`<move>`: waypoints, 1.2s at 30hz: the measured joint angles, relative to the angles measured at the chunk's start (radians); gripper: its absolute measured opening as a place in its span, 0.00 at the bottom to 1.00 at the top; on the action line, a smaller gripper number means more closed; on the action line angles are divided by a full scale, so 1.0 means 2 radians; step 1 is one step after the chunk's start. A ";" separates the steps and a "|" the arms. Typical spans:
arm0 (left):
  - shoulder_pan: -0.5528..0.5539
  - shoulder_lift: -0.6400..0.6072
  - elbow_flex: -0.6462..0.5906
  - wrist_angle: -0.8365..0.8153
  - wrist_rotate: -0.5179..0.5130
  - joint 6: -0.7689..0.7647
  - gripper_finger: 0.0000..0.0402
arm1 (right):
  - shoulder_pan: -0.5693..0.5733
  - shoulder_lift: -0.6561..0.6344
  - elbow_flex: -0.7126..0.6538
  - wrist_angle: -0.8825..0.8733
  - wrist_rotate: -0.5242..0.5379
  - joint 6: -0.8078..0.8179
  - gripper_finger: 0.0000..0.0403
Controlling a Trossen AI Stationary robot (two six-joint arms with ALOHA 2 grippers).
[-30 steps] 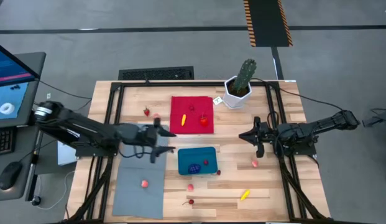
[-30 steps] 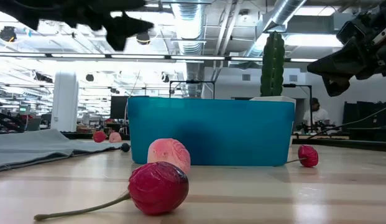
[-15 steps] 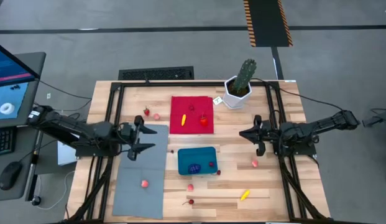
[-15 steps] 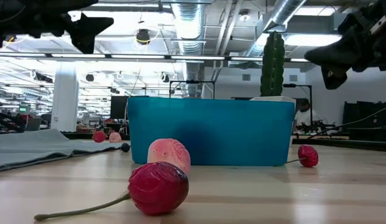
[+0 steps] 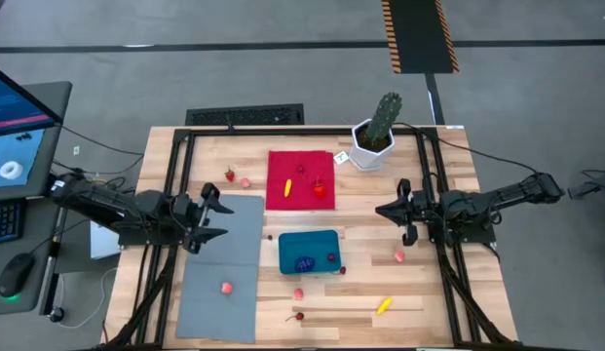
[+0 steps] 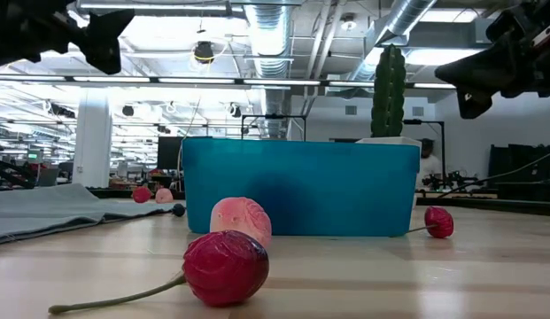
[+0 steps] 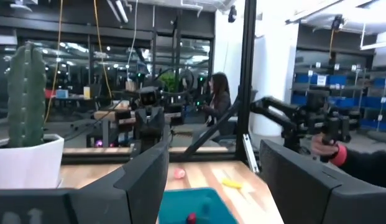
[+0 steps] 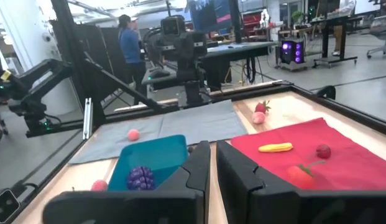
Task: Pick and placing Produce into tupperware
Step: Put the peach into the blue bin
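- Left gripper (image 5: 216,219), fingers spread apart and empty, at 9 o'clock over the grey mat (image 5: 220,273)
- Right gripper (image 5: 381,211), fingers nearly together, empty, at 3 o'clock
- Tupperware (image 5: 309,253) at centre holds a purple cluster (image 5: 304,263) and a red piece (image 5: 330,258)

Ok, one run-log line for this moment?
left pincer: open, empty, over mat | right pincer: shut, empty | tupperware: grapes, cherry

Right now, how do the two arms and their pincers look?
Both arms are dark, nearly black, built of jointed segments with cables along them. The left pincer and right pincer each have two dark, flat, angular fingers. No markings are readable.
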 joint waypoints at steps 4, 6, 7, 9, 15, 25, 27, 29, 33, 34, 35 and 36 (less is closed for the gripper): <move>0.000 -0.024 0.000 -0.030 0.013 0.013 0.60 | 0.000 0.000 0.000 -0.012 0.000 0.000 0.13; 0.000 -0.028 0.000 -0.045 0.020 0.017 0.60 | 0.000 0.000 0.000 -0.019 0.000 0.000 0.13; 0.000 -0.031 0.000 -0.053 0.014 0.020 0.60 | 0.000 0.000 0.000 -0.023 0.000 0.000 0.13; 0.001 -0.035 0.000 -0.068 -0.025 0.038 0.60 | 0.000 0.000 0.000 -0.028 0.000 0.000 0.13; 0.002 -0.035 0.000 -0.091 -0.127 0.014 0.60 | 0.000 0.000 0.000 -0.027 0.000 0.000 0.13; 0.001 -0.035 -0.001 -0.089 -0.061 0.019 0.60 | 0.000 0.000 0.004 -0.034 0.002 -0.001 0.13; 0.001 -0.035 -0.001 -0.089 -0.058 0.019 0.60 | 0.000 0.000 0.004 -0.037 0.002 0.000 0.13; 0.001 -0.035 -0.001 -0.090 -0.058 0.018 0.60 | 0.000 0.000 0.004 -0.038 0.002 -0.001 0.13; 0.002 -0.035 -0.001 -0.088 -0.060 0.018 0.60 | 0.000 0.000 0.023 -0.070 0.002 0.000 0.13; 0.002 -0.035 -0.001 -0.086 -0.061 0.018 0.60 | 0.000 0.000 0.035 -0.090 0.002 0.000 0.13; 0.002 -0.035 -0.001 -0.083 -0.062 0.018 0.60 | 0.000 0.001 0.048 -0.111 0.002 0.000 0.13; 0.002 -0.035 -0.001 -0.080 -0.064 0.018 0.60 | 0.000 0.005 0.061 -0.129 0.003 0.000 0.13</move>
